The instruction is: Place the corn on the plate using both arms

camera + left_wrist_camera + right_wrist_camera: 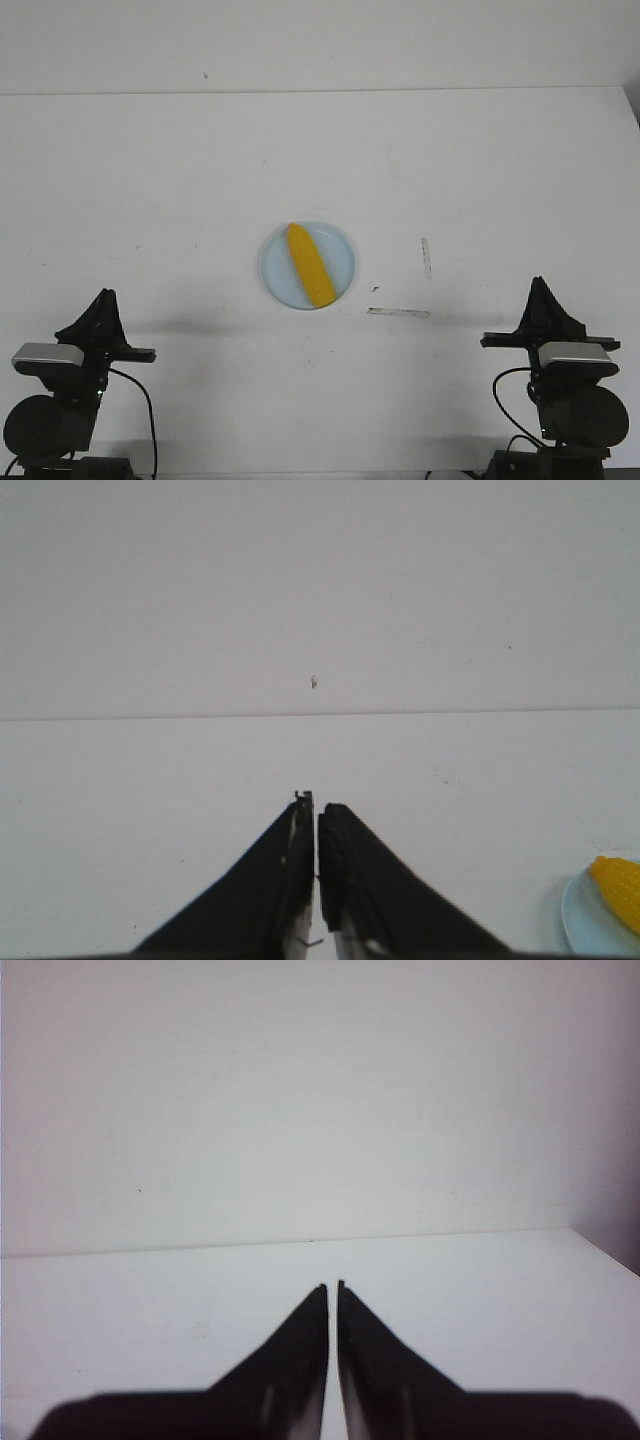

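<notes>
A: Nearest us in the front view we log both arms parked at the table's near edge, the left gripper (104, 292) and the right gripper (540, 281) each pointing away over the white table (150, 180).

B: Agreed. From that view we can't judge the jaws. The wrist views settle it: the left gripper (316, 800) has its fingers drawn together with only a hairline slit between them and nothing held; the right gripper (332, 1285) reads the same, tips nearly touching, empty.

A: Farther out, mid-table between the arms, we note the plate (341, 247) with the corn (309, 264) lying diagonally across it, wholly inside the rim.

B: The left wrist view catches only a sliver of that: plate (583, 918) edge and one end of the corn (620, 885). The right wrist view shows just a sliver of plate edge, table and wall.

A: Two pale tape strips (398, 312) lie right of the plate, seen only from the front.
</notes>
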Robot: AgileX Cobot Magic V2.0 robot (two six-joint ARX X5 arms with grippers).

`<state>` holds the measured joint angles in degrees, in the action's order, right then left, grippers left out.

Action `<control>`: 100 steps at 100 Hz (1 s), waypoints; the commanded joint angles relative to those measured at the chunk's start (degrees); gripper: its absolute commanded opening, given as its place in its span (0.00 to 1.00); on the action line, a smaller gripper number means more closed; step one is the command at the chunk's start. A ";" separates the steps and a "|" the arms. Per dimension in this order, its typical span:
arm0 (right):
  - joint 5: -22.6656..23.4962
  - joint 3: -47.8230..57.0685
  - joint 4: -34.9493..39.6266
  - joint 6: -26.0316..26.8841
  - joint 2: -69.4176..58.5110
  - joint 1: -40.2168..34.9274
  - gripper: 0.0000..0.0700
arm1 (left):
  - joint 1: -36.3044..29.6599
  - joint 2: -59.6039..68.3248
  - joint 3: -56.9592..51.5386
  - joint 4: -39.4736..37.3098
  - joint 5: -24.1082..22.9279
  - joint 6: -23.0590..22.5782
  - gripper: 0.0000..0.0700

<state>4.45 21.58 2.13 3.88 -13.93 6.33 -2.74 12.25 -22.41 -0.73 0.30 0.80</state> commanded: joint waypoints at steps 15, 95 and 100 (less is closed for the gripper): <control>0.02 0.22 -0.59 0.72 0.07 0.02 0.02 | 0.15 -0.07 -0.50 -0.66 0.09 0.11 0.00; 0.02 0.22 -0.66 0.72 0.07 0.02 0.02 | 0.17 -3.91 6.93 -5.55 -0.79 0.13 0.00; 0.02 0.22 -0.66 0.72 0.07 0.02 0.02 | 0.17 -4.79 8.74 -6.34 -0.79 0.22 0.00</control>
<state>4.47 21.58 2.09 3.88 -13.93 6.33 -2.72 8.27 -14.92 -5.63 -0.21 0.80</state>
